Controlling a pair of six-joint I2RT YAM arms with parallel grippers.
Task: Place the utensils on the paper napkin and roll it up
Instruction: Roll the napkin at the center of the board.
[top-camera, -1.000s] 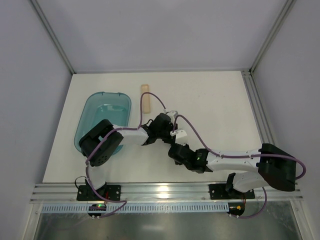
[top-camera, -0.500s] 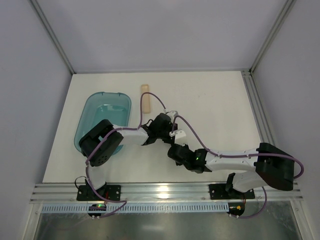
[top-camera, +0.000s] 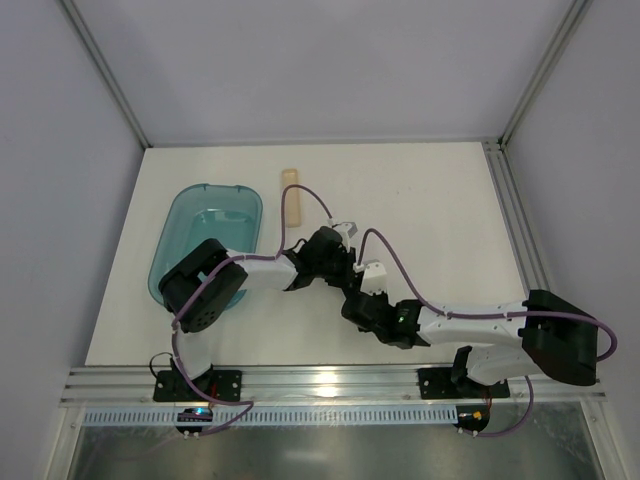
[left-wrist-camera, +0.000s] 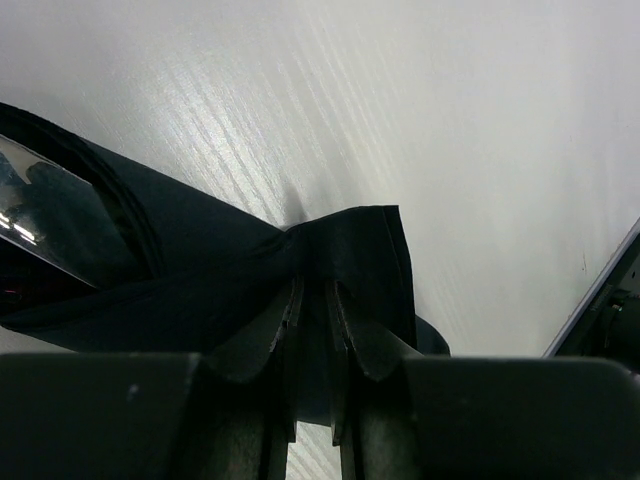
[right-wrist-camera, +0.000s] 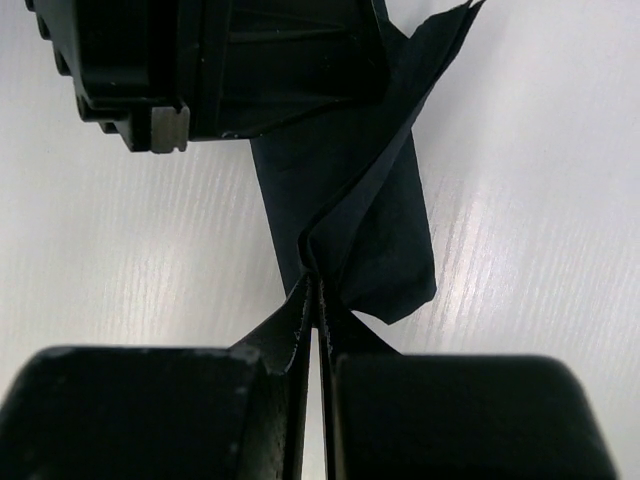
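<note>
Napkin edges pinched, left gripper, right gripper

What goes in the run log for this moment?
left gripper: shut on paper napkin | right gripper: shut on paper napkin | paper napkin: creased, held between both grippers

Dark navy paper napkin, creased and bunched into folds.

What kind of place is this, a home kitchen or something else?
Most likely a laboratory robot cell, not a kitchen: a white table boxed in by plain walls, aluminium rails along its near edge, and the left arm and right arm bolted there.
</note>
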